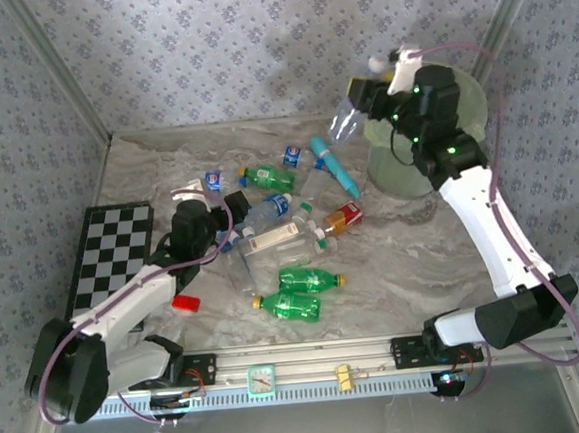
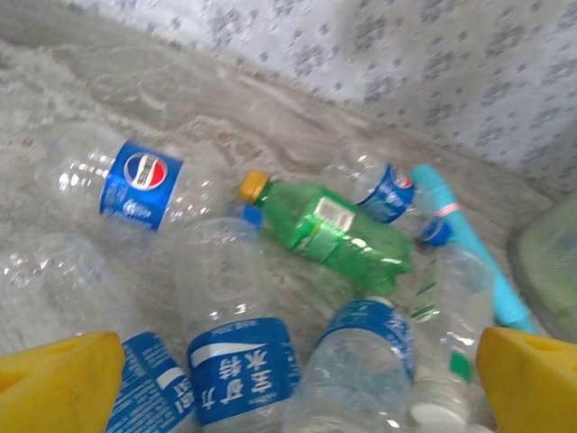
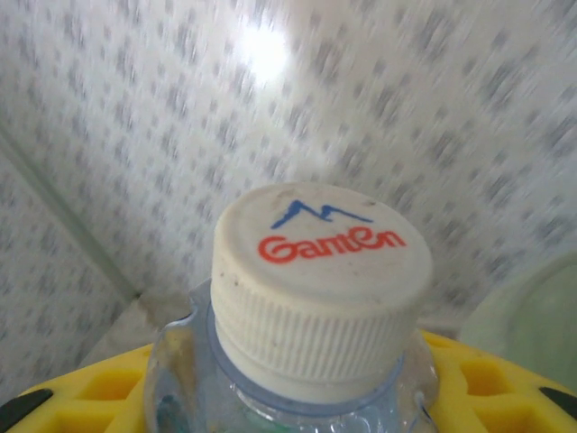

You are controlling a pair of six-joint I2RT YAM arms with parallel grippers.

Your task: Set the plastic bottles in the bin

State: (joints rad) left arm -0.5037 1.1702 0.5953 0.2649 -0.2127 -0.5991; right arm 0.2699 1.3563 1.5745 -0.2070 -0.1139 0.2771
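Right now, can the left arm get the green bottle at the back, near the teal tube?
Probably yes. The left gripper is open and the green bottle lies uncovered just ahead of it. Some clear bottles crowd the space between, so it may nudge those.

Clear bottles (image 2: 239, 361) lie packed side by side between the spread fingers of the left gripper (image 2: 293, 388), leaving little bare counter (image 1: 414, 267) there. Open counter runs along the right front, between two green bottles (image 1: 309, 278) and the right arm (image 1: 477, 212). A checkerboard (image 1: 112, 251) and a red block (image 1: 185, 304) take the left edge. A teal tube (image 1: 336, 170) lies just left of the bin (image 1: 392, 176). The right arm crosses the bin's near side, and the right gripper (image 1: 360, 96), clamped on a clear bottle (image 1: 345, 124), hangs by its left rim.
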